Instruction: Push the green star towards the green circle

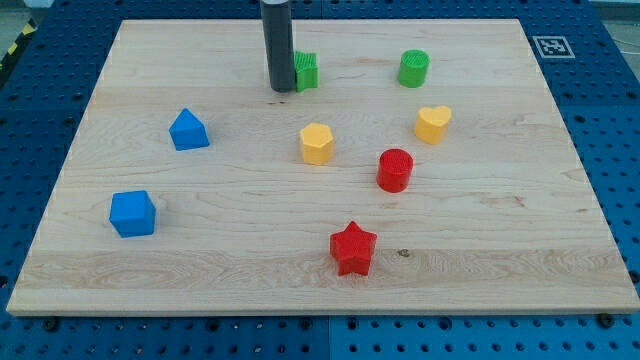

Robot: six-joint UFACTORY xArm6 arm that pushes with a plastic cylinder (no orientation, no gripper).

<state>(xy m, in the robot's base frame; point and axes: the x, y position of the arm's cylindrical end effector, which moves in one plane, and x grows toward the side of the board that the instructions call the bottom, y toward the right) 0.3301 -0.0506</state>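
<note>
The green star (307, 71) sits near the view's top, partly hidden behind the dark rod. My tip (283, 89) rests on the board right against the star's left side. The green circle (414, 69), a short cylinder, stands to the right of the star at about the same height in the view, with a gap of bare wood between them.
A yellow hexagon (316, 143), a yellow heart (433, 124), a red cylinder (395, 169) and a red star (352, 248) lie below. A blue house-shaped block (188, 130) and a blue cube (133, 213) lie at the left. The wooden board (500, 250) sits on a blue perforated table.
</note>
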